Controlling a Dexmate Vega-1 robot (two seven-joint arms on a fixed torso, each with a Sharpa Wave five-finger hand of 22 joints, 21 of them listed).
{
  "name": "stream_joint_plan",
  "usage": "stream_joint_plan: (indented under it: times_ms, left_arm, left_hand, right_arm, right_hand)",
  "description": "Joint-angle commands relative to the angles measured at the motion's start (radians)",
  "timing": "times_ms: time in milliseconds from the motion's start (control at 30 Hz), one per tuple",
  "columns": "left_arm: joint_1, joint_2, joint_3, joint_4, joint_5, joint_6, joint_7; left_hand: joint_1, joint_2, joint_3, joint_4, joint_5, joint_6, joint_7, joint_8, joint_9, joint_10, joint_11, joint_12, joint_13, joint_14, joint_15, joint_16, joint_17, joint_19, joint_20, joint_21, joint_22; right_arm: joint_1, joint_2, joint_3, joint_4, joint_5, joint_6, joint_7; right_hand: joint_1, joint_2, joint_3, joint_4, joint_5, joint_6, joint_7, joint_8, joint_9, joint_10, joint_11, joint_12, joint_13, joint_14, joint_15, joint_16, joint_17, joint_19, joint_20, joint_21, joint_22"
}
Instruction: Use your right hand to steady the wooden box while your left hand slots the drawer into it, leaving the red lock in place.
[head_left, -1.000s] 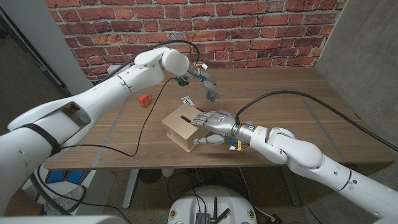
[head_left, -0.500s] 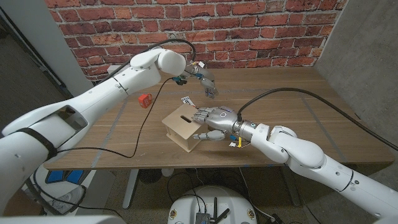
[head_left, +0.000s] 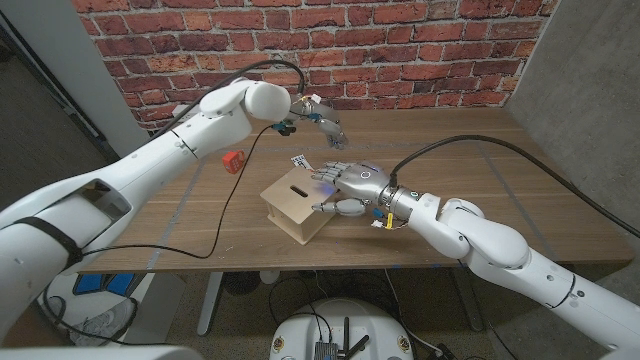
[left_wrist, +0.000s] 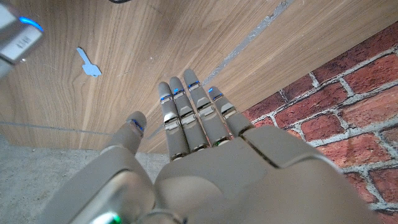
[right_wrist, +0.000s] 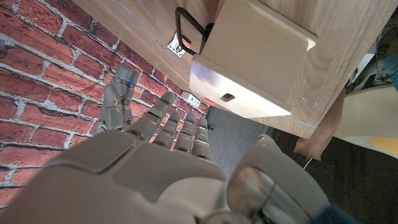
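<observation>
Pale plywood nearest: wooden box (head_left: 296, 210) standing close to the front edge of the table (head_left: 180, 215), one corner turned toward the robot, slot in its top face. Placed there, probably, for reach from both sides.

Just beside it on the right, right hand (head_left: 346, 186), fingers (head_left: 322, 181) stretched and slightly spread over the box's upper right edge, thumb lower along that side. Clamped on nothing, and impossible to tell whether actually touching. Reads as a bracing pose, ready to stop the box sliding under a push from the other side.

No separate drawer to be made out. Possibly already seated, judging by the lighter panel (right_wrist: 239, 87) on the box face in the right wrist view, but not certain.

Farther back, small black-and-white tag (head_left: 299, 160) and, to its left, red lock (head_left: 233, 161), the lock well apart from box and hands, untouched as the task asks.

Farthest, left hand (head_left: 328, 128) raised above the table's rear, fingers (left_wrist: 186, 112) straight and close together, empty.
</observation>
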Motion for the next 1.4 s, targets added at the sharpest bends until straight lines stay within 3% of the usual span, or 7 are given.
stream_joint_plan:
  times_ms: [33, 533, 900, 1400]
  left_arm:
    - [0.089, 0.037, -0.072, -0.078, -0.031, 0.077, 0.130]
    - [0.190, 0.068, -0.139, -0.120, -0.066, 0.110, 0.322]
    - [0.305, 0.086, -0.215, -0.129, -0.117, 0.112, 0.516]
    - [0.447, 0.105, -0.318, -0.120, -0.212, 0.044, 0.747]
  left_hand:
    - [-0.007, 0.004, 0.014, -0.007, -0.002, -0.015, -0.001, -0.002, 0.004, -0.017, 0.001, 0.000, 0.002, -0.015, -0.075, 0.002, 0.001, 0.000, -0.130, 0.001, 0.001]
    - [-0.006, 0.003, 0.029, -0.025, -0.001, -0.028, -0.003, 0.003, 0.004, -0.040, 0.003, 0.005, 0.002, -0.046, -0.073, 0.001, 0.000, 0.002, -0.117, 0.002, 0.001]
    - [0.001, 0.006, 0.046, -0.041, 0.001, -0.041, -0.006, 0.002, 0.005, -0.057, 0.006, 0.004, 0.002, -0.077, -0.073, -0.002, 0.000, 0.004, -0.109, 0.003, 0.002]
    - [0.007, 0.006, 0.062, -0.056, 0.003, -0.053, -0.006, 0.003, 0.005, -0.083, 0.013, 0.003, 0.002, -0.111, -0.064, -0.002, 0.000, 0.001, -0.099, 0.002, 0.002]
  right_arm:
    - [-0.033, -0.009, 0.062, 0.007, 0.102, -0.025, -0.077]
    - [-0.036, -0.001, 0.093, 0.032, 0.192, -0.070, -0.142]
    - [-0.020, 0.027, 0.098, 0.058, 0.257, -0.130, -0.168]
    - [-0.009, 0.062, 0.084, 0.110, 0.340, -0.165, -0.269]
  right_hand:
    - [0.006, 0.009, -0.001, 0.006, 0.007, 0.003, 0.004, 0.006, 0.004, 0.008, 0.001, 0.004, 0.003, 0.012, 0.001, 0.007, 0.002, 0.009, 0.000, -0.005, 0.004]
    - [0.006, 0.009, -0.001, 0.006, 0.007, 0.003, 0.004, 0.006, 0.004, 0.008, 0.001, 0.004, 0.003, 0.012, 0.001, 0.007, 0.002, 0.009, 0.000, -0.005, 0.004]
    - [0.006, 0.009, -0.001, 0.006, 0.007, 0.003, 0.004, 0.006, 0.004, 0.008, 0.001, 0.004, 0.003, 0.012, 0.001, 0.007, 0.002, 0.009, 0.000, -0.005, 0.004]
    - [0.006, 0.009, -0.001, 0.006, 0.007, 0.003, 0.004, 0.006, 0.004, 0.008, 0.001, 0.004, 0.003, 0.012, 0.001, 0.007, 0.002, 0.009, 0.000, -0.005, 0.004]
